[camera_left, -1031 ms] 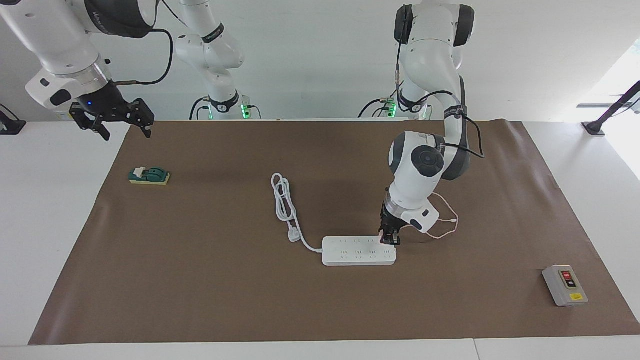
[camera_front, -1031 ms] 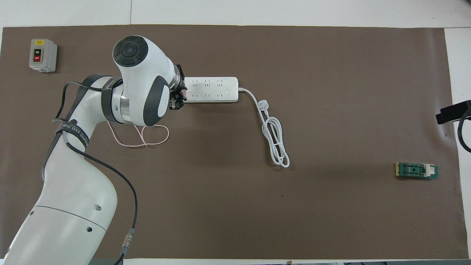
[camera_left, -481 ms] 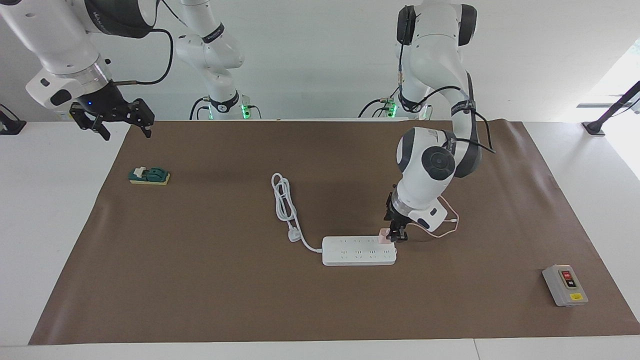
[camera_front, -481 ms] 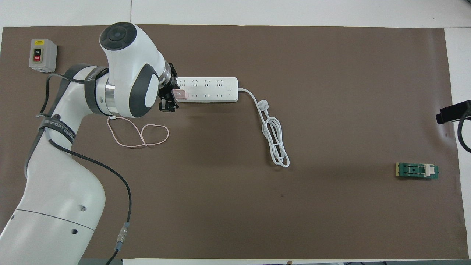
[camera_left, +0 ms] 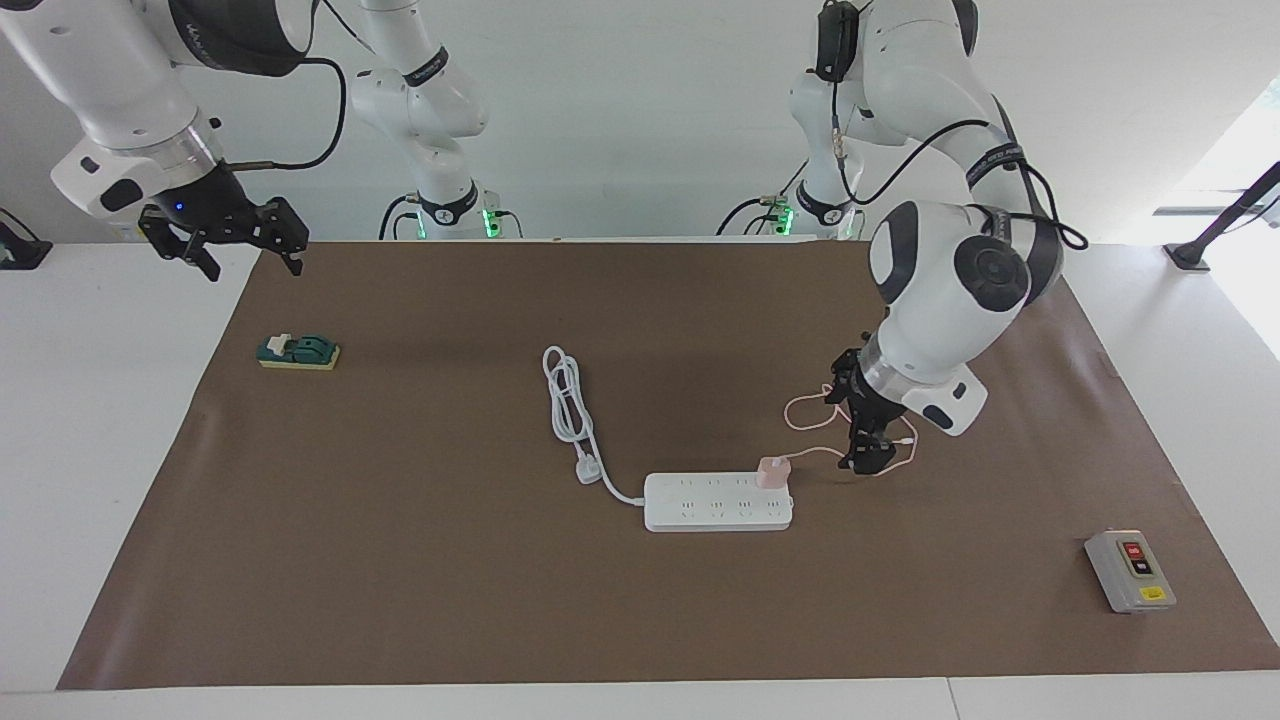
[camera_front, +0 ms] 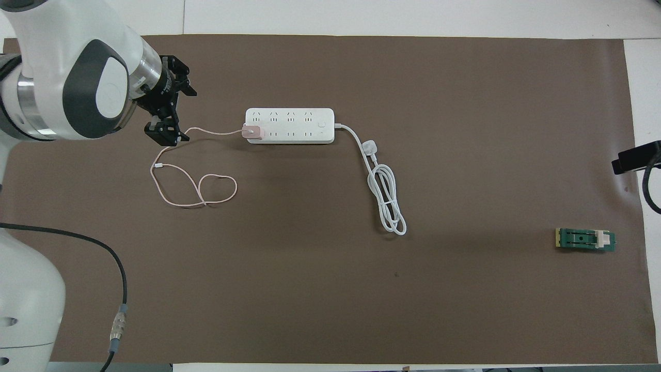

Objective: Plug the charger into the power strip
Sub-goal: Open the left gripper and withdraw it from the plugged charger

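No lettering can be read with certainty. The small grey switch box [camera_left: 1130, 571] carries a red button, a black button and a yellow label — their print too small to make out.

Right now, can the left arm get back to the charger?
Probably yes: the left gripper is open over the charger's cable, beside the charger seated in the power strip, with nothing between them.

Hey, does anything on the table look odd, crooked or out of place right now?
Nothing stands out. The charger sits upright in the power strip, cable loose on the mat, and the open left gripper is clear of it.
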